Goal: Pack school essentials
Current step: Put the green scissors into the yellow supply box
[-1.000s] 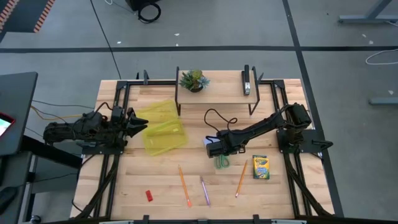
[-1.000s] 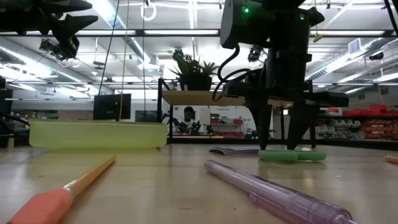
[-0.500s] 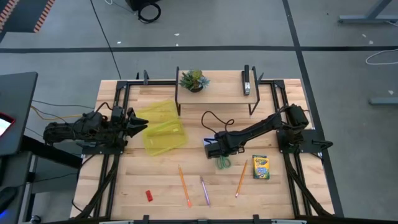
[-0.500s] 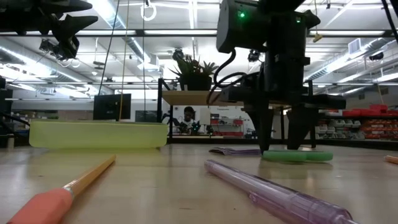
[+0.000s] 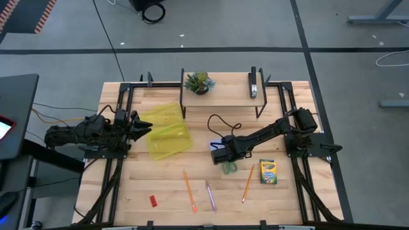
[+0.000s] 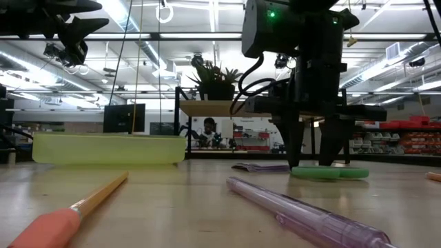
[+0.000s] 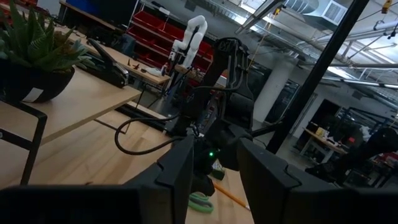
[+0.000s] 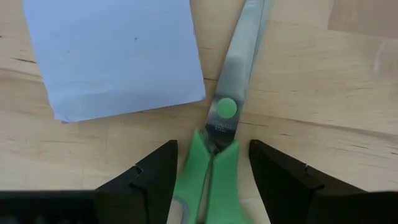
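Right gripper (image 8: 208, 177), fingers spread and released, straddles green-handled scissors (image 8: 219, 155); closing off-center could skid them across the surface (image 8: 323, 81).

Bare wood flanks the scissors (image 8: 214, 155); the notepad (image 8: 115, 56) lies close, perhaps touching the blades.

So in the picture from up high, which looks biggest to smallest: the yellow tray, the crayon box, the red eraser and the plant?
1. Yellow tray, clearly the largest.
2. Crayon box and plant look about alike, so I won't rank them.
3. Red eraser, the smallest.
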`<state>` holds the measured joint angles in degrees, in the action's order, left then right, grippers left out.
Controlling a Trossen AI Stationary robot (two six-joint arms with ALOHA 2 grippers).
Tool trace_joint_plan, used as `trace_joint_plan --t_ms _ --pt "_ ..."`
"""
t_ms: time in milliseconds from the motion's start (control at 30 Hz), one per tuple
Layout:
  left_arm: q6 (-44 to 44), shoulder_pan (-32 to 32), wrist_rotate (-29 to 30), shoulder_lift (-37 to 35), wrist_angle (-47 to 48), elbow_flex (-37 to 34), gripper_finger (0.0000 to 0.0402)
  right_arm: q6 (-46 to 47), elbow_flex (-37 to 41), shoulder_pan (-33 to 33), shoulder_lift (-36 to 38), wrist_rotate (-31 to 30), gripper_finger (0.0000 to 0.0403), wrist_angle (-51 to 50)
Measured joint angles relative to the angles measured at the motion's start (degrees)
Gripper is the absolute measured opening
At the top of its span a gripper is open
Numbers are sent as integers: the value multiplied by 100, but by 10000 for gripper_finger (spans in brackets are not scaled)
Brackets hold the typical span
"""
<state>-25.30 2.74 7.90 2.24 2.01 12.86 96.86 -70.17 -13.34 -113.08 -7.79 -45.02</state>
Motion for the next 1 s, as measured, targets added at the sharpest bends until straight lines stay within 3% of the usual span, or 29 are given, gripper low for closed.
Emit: trace_joint_plan --t_ms 433,1000 --pt "-4 0 0 0 -2 0 133 23 13 -2 -2 8 144 -54" --pt "45 -1 0 0 -5 0 152 -234 -260 -4 -35 -66 138 -325"
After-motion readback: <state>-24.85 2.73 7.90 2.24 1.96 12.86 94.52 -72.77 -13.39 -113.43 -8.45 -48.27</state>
